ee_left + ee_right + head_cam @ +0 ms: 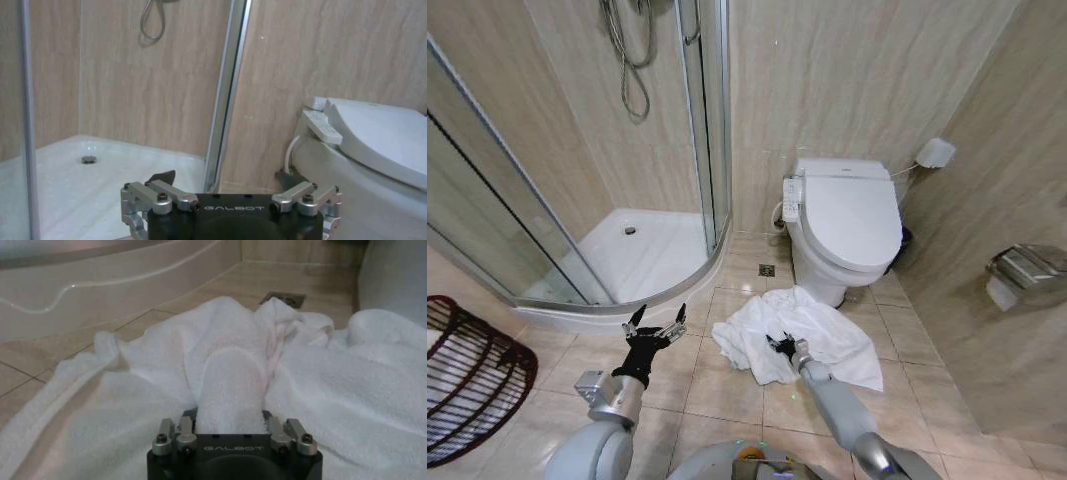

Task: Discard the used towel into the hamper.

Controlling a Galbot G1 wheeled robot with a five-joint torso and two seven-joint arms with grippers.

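The used towel (827, 330) is white and lies crumpled on the tiled floor in front of the toilet. My right gripper (779, 347) is down on its near edge, closing on a raised fold of the towel (233, 340) that runs between the jaws and hides the fingertips. My left gripper (655, 328) hovers above the floor to the left of the towel, open and empty, with its fingers (163, 177) spread wide. The hamper (467, 375), a dark red-brown openwork basket, stands at the far left edge of the head view.
A white toilet (847, 215) stands just behind the towel. The curved glass shower enclosure (627, 250) and its raised white tray fill the back left. A floor drain (767, 270) sits between them. A metal paper holder (1025, 270) juts from the right wall.
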